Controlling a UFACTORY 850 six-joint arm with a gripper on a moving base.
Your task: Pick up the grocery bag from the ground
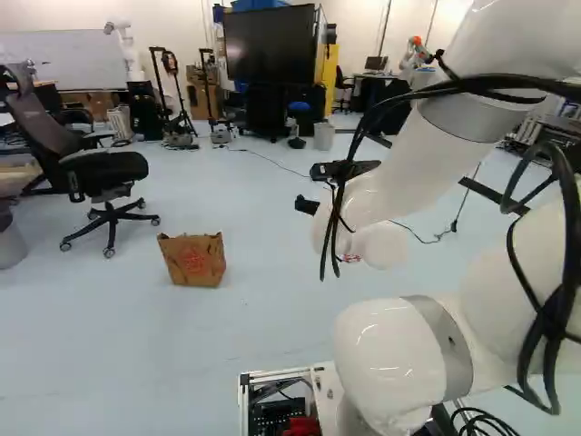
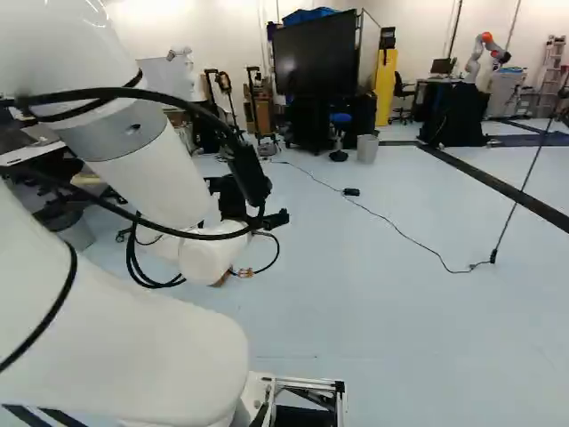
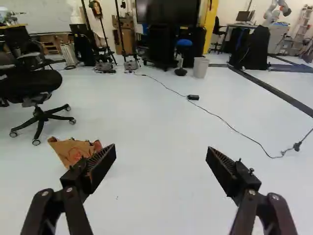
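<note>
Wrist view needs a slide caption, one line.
Jaws open over the pale floor, one partly hiding the brown grocery bag, black office chair beyond.

Wht arm [image 1: 390, 363], 2 gry bands [image 1: 445, 343], blk cables [image 1: 472, 84]

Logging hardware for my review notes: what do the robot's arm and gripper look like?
The arm is glossy white, made of thick, rounded sections with grey bands; loose black cables loop along it. The gripper is black, with two blocky fingers whose inner faces look finely ribbed, and round bolt heads on the linkages.
</note>
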